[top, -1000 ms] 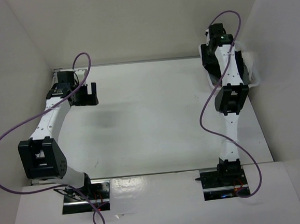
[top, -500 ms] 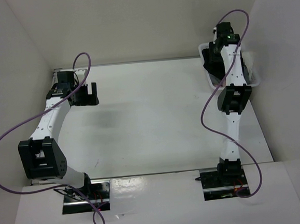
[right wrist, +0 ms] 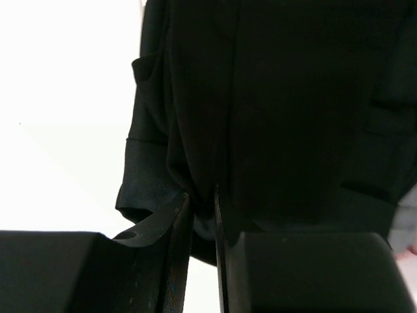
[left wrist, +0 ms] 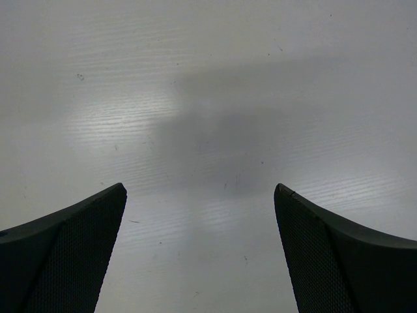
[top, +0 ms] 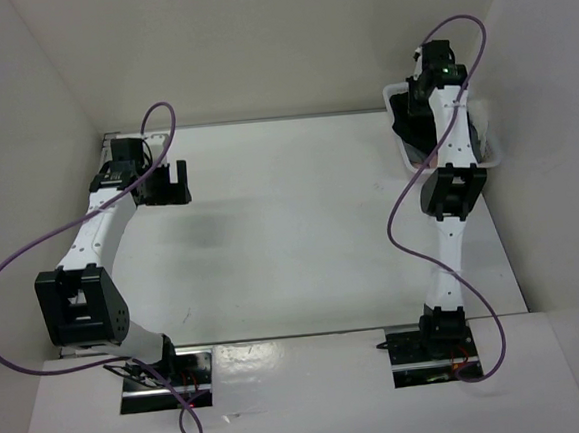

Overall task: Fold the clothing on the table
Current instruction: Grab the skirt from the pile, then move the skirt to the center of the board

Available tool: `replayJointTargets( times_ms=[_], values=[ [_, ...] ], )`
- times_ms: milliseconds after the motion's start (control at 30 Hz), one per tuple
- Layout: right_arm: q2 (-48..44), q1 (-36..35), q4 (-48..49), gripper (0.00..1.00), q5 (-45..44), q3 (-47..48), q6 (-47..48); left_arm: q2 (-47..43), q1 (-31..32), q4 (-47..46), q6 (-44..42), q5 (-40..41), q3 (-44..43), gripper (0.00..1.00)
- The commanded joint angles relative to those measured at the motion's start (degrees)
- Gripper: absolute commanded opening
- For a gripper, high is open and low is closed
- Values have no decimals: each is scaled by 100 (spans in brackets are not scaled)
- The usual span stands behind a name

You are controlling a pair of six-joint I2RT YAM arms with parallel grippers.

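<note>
White-walled booth, wide white flat table [top: 290, 226]: the garment is being fetched, and no fold has begun.
The right tool [right wrist: 201, 195] is clenched on an edge of the plain black soft fabric garment [right wrist: 280, 98], which lies in the small white plastic basket [top: 492, 155] at the far right corner. The left tool [left wrist: 199, 188] hangs spread wide over the far left. Next, I reckon: lift it out and lay it flat.

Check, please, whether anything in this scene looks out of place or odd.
The black clothing is not lying on the table: it sits bunched in the white basket at the far right corner, where the right gripper pinches a fold.
</note>
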State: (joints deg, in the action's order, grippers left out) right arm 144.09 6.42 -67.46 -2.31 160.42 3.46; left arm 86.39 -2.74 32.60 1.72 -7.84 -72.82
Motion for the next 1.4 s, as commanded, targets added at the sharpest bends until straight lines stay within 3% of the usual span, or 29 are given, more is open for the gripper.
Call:
replayJointTargets(
  times_ms=[0, 100, 200, 233, 467, 867, 1067, 1167, 1300, 1367],
  values=[
    [163, 9, 40, 23, 335, 271, 14, 36, 19, -70, -31, -157, 48, 100],
    [216, 9, 40, 17, 406, 323, 67, 36, 19, -70, -31, -157, 48, 100],
    [216, 9, 40, 1, 459, 323, 119, 36, 19, -70, -31, -157, 48, 100],
    [216, -43, 40, 0, 459, 323, 119, 36, 19, -70, -31, -157, 48, 100],
    [-451, -158, -30, 0, 801, 183, 172, 36, 19, 35, -31, -157, -4, 100],
    [-4080, -1361, 698, 0, 740, -835, 103, -1527, 19, 221, -259, 194, 21, 100],
    [-5512, -1424, 1104, 0, 1916, -1582, 110, -2582, 19, 106, -374, 580, 487, 100],
    [-6031, -1424, 1252, 0, 2612, -2021, 268, -2969, 19, 106, -374, 634, 540, 100],
    [-6262, -1424, 1376, 0, 1954, -2479, 452, -3391, 19, 106, -321, 634, 698, 100],
    [-6323, -1424, 1149, 0, 2346, -2803, 725, -3532, 19, 220, -321, 687, 751, 100]
  ],
)
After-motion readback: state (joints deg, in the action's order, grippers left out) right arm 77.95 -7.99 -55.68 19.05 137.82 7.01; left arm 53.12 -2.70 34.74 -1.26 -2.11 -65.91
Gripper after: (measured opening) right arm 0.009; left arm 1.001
